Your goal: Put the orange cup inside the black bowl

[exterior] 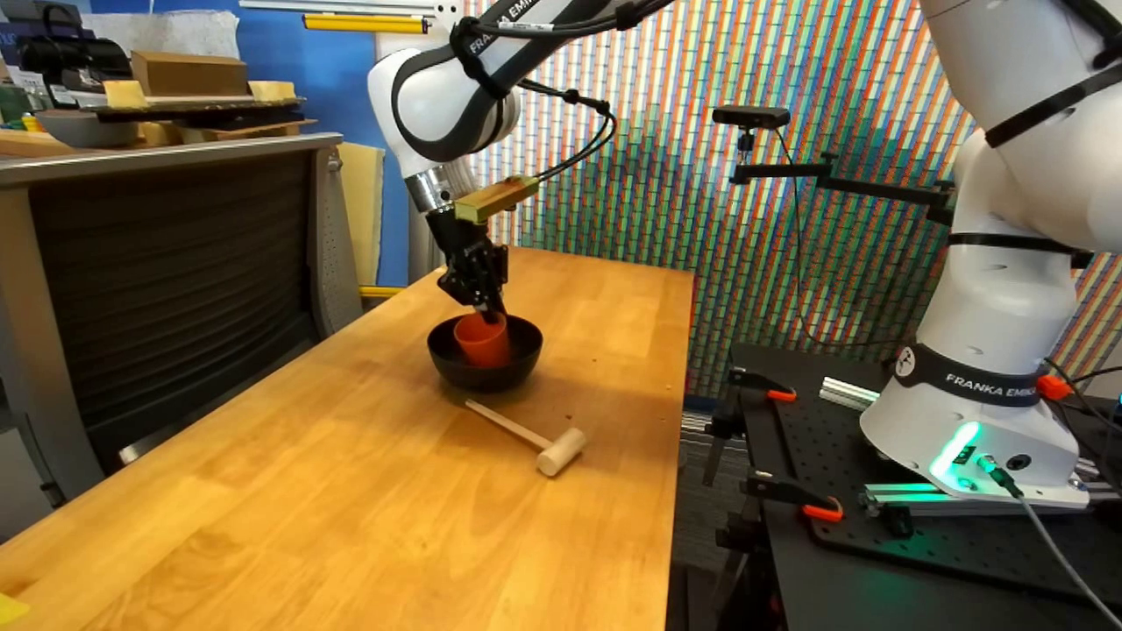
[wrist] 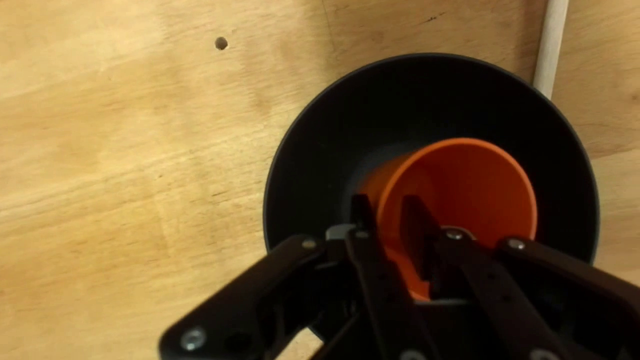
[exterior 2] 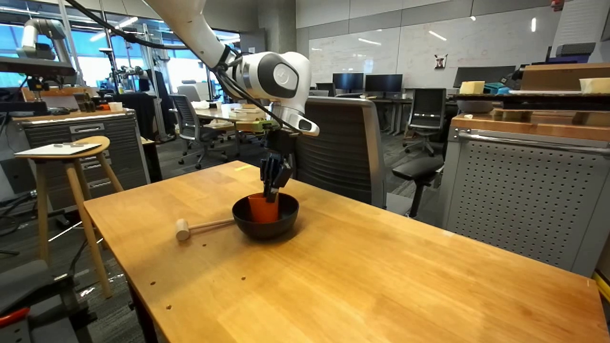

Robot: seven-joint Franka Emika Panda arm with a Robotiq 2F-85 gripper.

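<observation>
Nearest, see the claw [wrist: 388, 210], slightly parted astride the wall of the orange cup [wrist: 475, 187], gripping nothing. Beneath it, find the cup inside the black bowl [wrist: 430, 95], mouth up, long axis near vertical. Beyond, catch only a mallet handle [wrist: 551, 47] in the wrist view, but the mallet head [exterior: 562, 451] too in both exterior views.
</observation>
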